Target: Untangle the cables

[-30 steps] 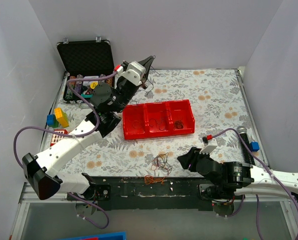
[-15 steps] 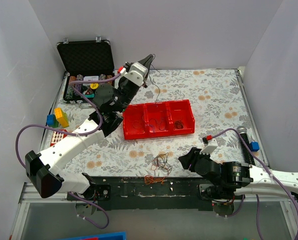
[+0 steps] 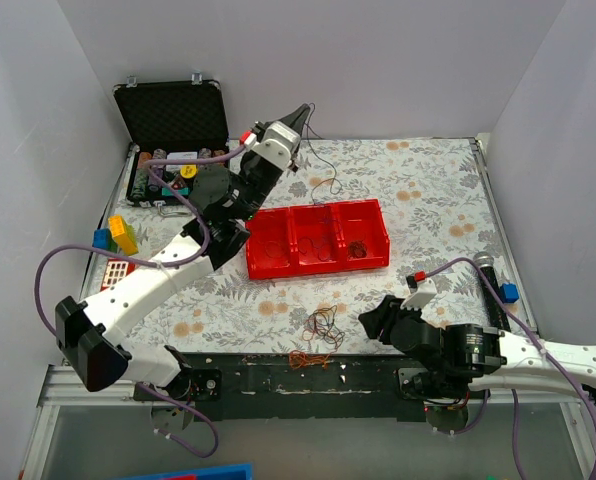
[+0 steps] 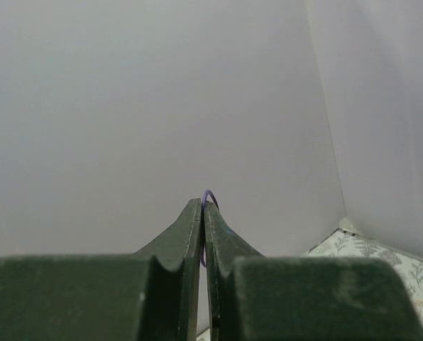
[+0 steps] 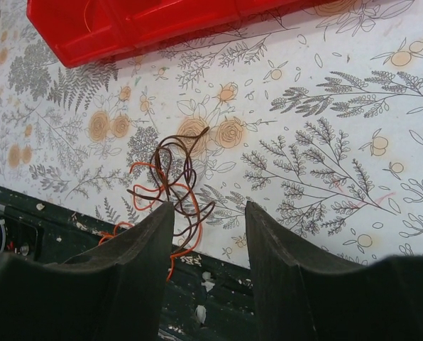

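1. Well left of the red tray [image 3: 268, 262], a yellow block [image 3: 124, 234] lies on the table. An open black case [image 3: 173, 112] stands behind and to the left of the tray.
2. We see the left gripper [image 3: 304, 110] raised above the table, behind the tray's left end. In the left wrist view its jaws [image 4: 203, 213] are pressed together, pinching a single strand [image 4: 209, 195] that loops out at the very tips. From above, this hair-fine strand [image 3: 327, 180] hangs down from the tips towards the tray's back rim. We cannot tell whether its lower end touches the tray.
3. The tray has three compartments, and thin wire loops lie in each of them.
4. The cables [image 3: 323, 323] lie as a small bunch of dark brown and orange wires on the flowered cloth. They are in front of the tray, apart from it, and close to the table's near edge. In the right wrist view the bunch [image 5: 170, 186] is loosely tangled, and one orange loop trails onto the dark edge strip.
5. The right gripper [image 3: 371, 322] sits low in front of the tray's right half, just right of the bunch. Its fingers [image 5: 144, 241] are spread apart and hold nothing, and the bunch lies just ahead of the left finger.
6. Well right of the tray, a blue block [image 3: 509, 292] lies near the table's side edge.
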Available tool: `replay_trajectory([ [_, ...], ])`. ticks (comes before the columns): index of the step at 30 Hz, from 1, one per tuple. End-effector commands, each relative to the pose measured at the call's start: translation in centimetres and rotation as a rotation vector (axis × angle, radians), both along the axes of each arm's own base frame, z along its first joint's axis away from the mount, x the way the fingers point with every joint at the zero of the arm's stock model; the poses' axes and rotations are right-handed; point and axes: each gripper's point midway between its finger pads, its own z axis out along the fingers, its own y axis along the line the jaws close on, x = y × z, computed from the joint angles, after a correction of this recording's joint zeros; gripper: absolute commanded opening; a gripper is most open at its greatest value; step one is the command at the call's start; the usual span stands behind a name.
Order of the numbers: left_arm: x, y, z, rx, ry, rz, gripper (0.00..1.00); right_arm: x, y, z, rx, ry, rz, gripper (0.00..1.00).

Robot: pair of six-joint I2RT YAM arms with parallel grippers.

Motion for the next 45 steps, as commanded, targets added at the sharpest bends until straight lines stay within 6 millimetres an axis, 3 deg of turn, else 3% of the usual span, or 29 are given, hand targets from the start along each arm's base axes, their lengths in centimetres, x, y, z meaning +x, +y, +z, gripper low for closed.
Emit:
replay_trajectory([
  [1, 1.2, -1.1, -3.8, 0.087, 0.052, 0.007, 0.00, 0.6, -0.6, 0.2, 0.020, -0.019, -0.050, 0.52],
  [5, 2.2, -1.9, -7.5, 0.148, 0.116, 0.018, 0.00, 0.6, -0.9, 0.0, 0.023, -0.015, -0.060, 0.52],
  [12, 2.9, -2.9, -10.9, 0.177, 0.205, -0.007, 0.00, 0.5, -1.2, -0.3, 0.029, -0.009, -0.067, 0.52],
  [15, 3.9, -3.3, -13.4, 0.201, 0.269, 0.018, 0.00, 0.6, -1.3, -0.5, 0.029, -0.006, -0.071, 0.52],
  [20, 5.8, -3.0, -19.5, 0.292, 0.396, 0.108, 0.00, 0.6, -1.6, -0.4, 0.029, -0.004, -0.086, 0.52],
  [25, 7.7, -1.8, -25.4, 0.482, 0.371, 0.260, 0.00, 0.6, -2.1, -0.4, 0.045, 0.002, -0.093, 0.52],
  [29, 7.9, -2.0, -28.0, 0.596, 0.323, 0.264, 0.00, 0.6, -2.3, -0.5, 0.054, 0.001, -0.095, 0.52],
  [40, 8.7, -3.7, -35.1, 0.798, 0.393, 0.214, 0.00, 0.6, -2.3, -0.8, 0.039, 0.004, -0.099, 0.52],
  [45, 8.3, -4.9, -38.1, 0.863, 0.422, 0.168, 0.06, 0.7, -2.6, -0.5, 0.045, 0.005, -0.113, 0.52],
])
